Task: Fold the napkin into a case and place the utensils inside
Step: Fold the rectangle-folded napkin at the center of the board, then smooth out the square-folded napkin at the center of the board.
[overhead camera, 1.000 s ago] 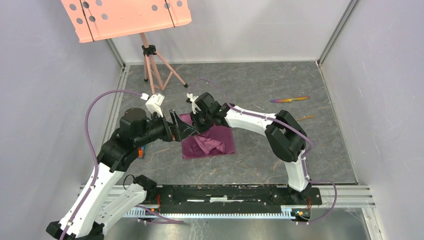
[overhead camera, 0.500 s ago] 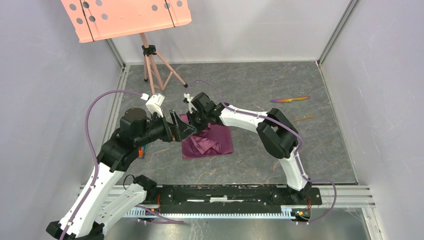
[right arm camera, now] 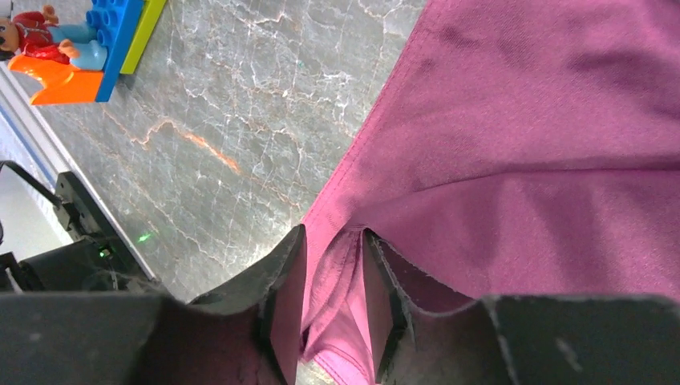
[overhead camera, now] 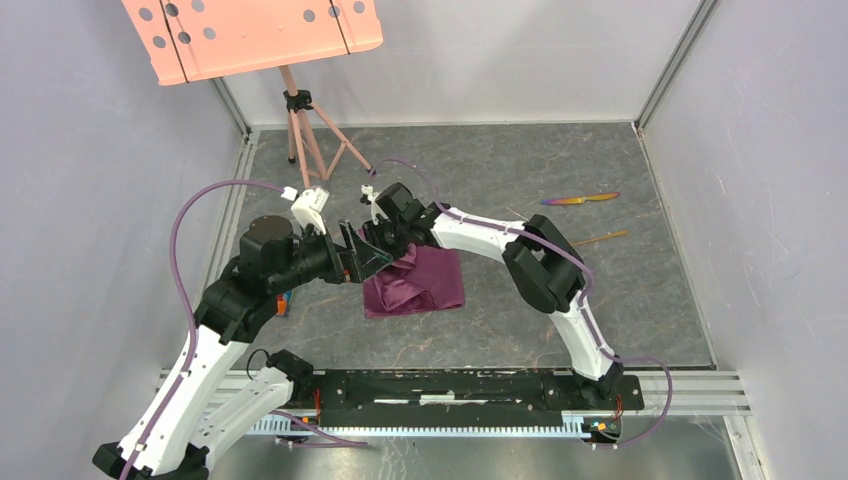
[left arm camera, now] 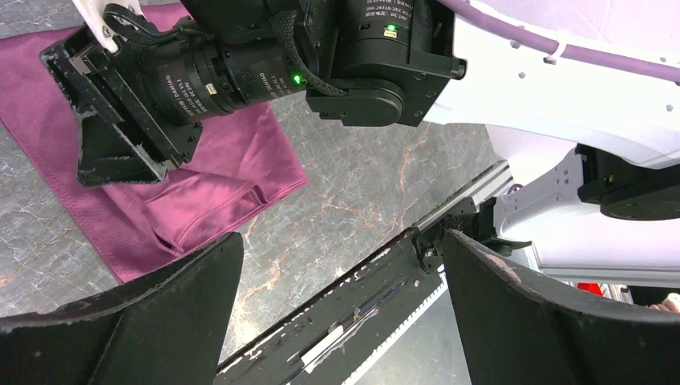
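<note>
- Only the top view shows the knife point(overhead camera: 580, 199) and spoon point(overhead camera: 610, 236), lying far right on the counter point(overhead camera: 500, 170). The right wrist view and the top view show a toy block point(right arm camera: 88, 48).
- One napkin point(overhead camera: 420, 285), one knife, one spoon.
- The right fingers point(right arm camera: 281, 321) are around a fold of the napkin, which lies left of centre, grip unclear. The left fingers point(left arm camera: 152, 321) stand wide and empty beside it.

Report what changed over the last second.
The right end effector swept left and toward the far side, dragging the napkin's folded layer over; the cloth now lies slightly narrower and smoother. Cloth sits between its fingers, grip unclear. The left end effector stayed open beside it; the knife and spoon did not move.
</note>
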{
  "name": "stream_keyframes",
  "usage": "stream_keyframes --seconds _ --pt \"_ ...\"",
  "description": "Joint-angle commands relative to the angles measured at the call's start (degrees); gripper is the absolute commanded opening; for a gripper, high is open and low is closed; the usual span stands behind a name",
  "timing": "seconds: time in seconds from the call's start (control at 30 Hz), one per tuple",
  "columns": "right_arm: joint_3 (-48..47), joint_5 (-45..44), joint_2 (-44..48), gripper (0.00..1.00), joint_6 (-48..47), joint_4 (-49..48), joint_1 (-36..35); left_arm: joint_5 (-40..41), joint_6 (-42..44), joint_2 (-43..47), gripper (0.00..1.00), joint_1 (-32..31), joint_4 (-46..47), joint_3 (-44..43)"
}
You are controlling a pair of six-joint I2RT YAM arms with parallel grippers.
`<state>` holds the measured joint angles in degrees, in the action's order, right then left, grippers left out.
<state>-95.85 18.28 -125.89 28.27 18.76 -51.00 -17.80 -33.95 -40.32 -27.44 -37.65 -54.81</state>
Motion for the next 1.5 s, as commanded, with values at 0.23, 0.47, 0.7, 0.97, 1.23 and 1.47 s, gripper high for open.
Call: stream_keyframes --seconds 0.23,0.47,0.7,0.97,1.23,1.47 --pt "14.34 5.73 17.3 0.7 -1.24 -5.01 1.87 1.05 2.39 1.19 1.0 0.17 -0.65 -3.71" --pt "32.11 9.17 24.42 0.83 0.51 -17.32 10.65 0.84 1.7 1.25 1.0 0.19 -0.9 -4.5" --pt "30.84 11.65 17.88 0.79 1.78 -22.09 12.29 0.22 1.36 0.45 1.0 0.17 -0.89 -5.22" --pt "30.33 13.01 12.94 0.68 3.8 -26.14 12.45 0.4 1.81 0.25 1.0 0.2 -1.54 -5.99" --pt "29.12 14.19 10.9 0.57 7.32 -29.87 11.94 0.48 2.23 0.13 1.0 0.18 -1.82 -6.25" --pt "26.35 16.0 7.9 0.49 12.69 -37.0 11.19 0.5 2.04 0.24 1.0 0.17 -1.92 -6.18"
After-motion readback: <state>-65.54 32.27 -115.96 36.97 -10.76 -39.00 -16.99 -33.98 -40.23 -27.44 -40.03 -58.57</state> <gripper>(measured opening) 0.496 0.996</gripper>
